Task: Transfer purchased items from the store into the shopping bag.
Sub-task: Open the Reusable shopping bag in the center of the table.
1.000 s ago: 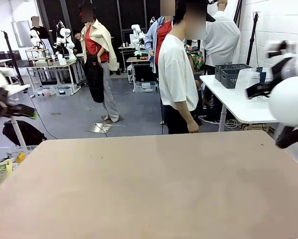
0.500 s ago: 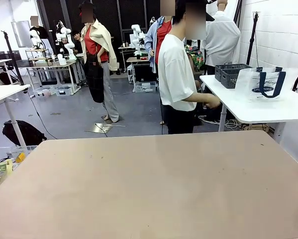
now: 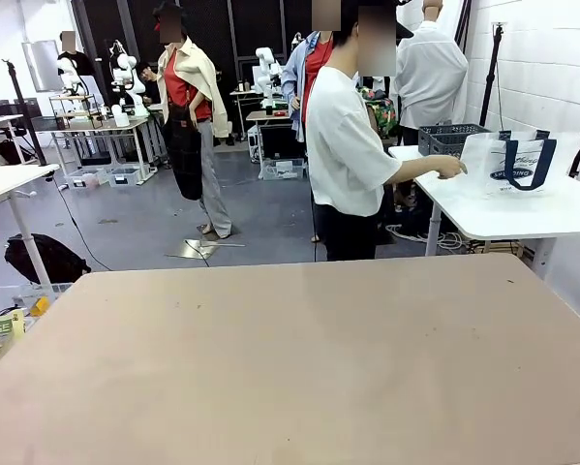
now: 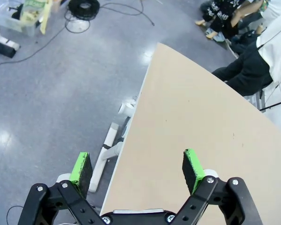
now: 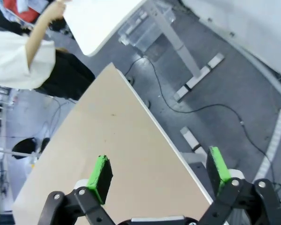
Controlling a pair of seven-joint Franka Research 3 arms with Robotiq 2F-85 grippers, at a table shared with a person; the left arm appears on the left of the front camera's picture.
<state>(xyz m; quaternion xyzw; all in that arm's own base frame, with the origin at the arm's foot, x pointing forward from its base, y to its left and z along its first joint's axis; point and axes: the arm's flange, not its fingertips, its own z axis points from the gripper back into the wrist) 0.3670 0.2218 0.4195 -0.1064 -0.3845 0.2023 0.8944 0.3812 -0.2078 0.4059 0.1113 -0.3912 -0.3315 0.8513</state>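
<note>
Across the tan table (image 3: 299, 358), on the front view, I see the person (image 3: 343, 145) at the far side with a hand (image 3: 451, 169) stretched out just beside the shopping bag (image 3: 510, 165). The bag stands upright on the white side table (image 3: 493, 215) at far right, near a dark mesh basket (image 3: 447, 139). On the left wrist view, my left gripper (image 4: 136, 166) hangs released, jaws wide, above the table's edge and the grey floor (image 4: 46, 93). On the right wrist view, the right gripper (image 5: 160, 169) is likewise spread wide over the table's other edge.
</note>
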